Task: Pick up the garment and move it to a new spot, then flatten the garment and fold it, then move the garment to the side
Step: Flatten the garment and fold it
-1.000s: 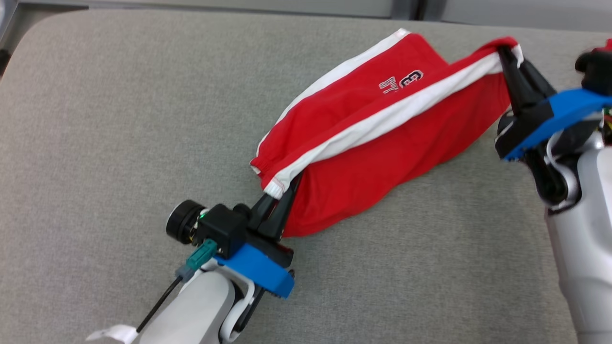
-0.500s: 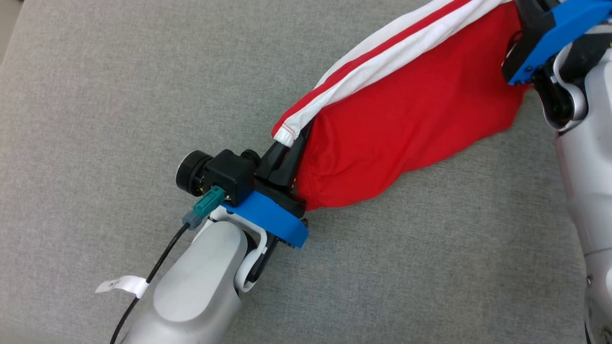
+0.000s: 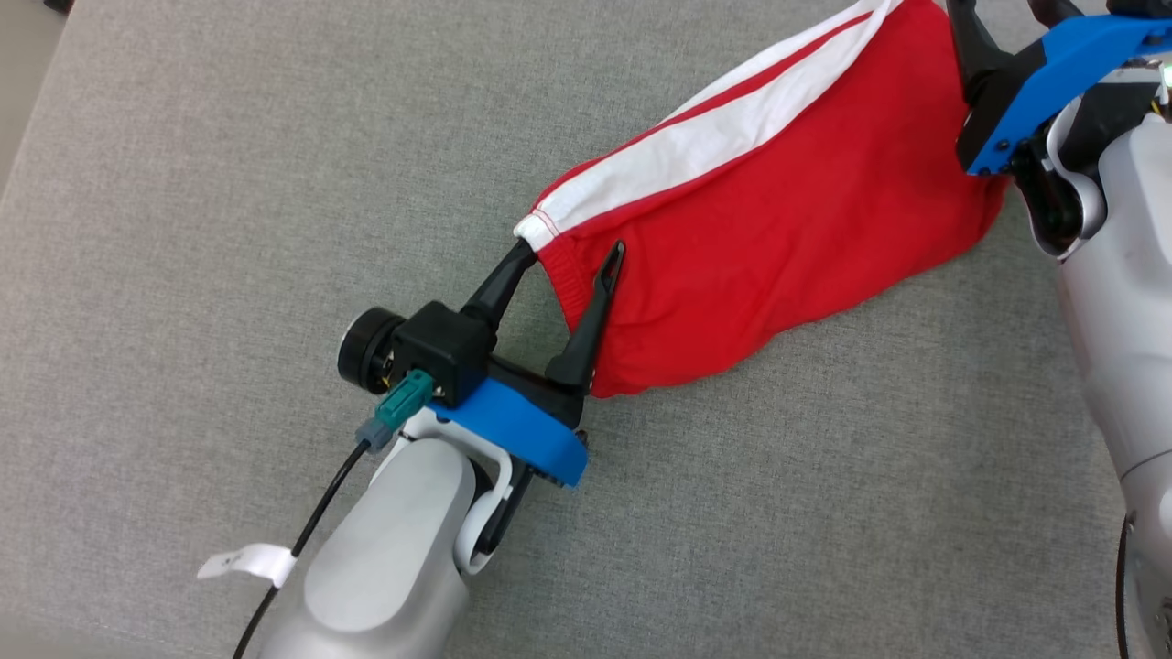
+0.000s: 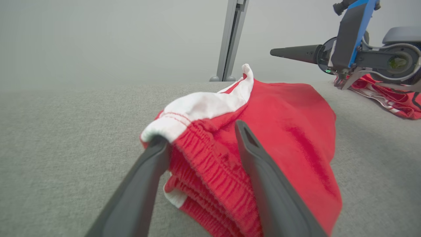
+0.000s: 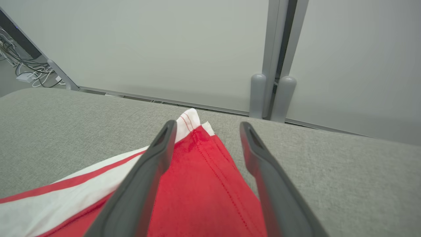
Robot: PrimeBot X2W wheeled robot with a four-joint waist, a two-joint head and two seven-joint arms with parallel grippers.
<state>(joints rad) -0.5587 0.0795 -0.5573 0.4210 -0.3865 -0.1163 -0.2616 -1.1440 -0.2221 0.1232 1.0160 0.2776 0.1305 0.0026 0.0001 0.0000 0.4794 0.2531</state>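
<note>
A grey fabric-covered bench (image 3: 229, 183) carries everything. The red garment (image 3: 778, 229), with a white side stripe, lies on it, stretched diagonally between the 2 arms. The left arm (image 3: 385, 549) reaches to its gathered waistband end. The left jaws stand apart and grip nothing: 1 finger (image 4: 141, 184) sits under the white hem and the other rests on red cloth. The right arm (image 3: 1126, 320) is at the far end, and the right jaws are likewise apart over the garment's corner. Near that arm lies a second red garment (image 4: 391, 98). A white tag (image 3: 243, 560) hangs on the left arm's cable.
</note>
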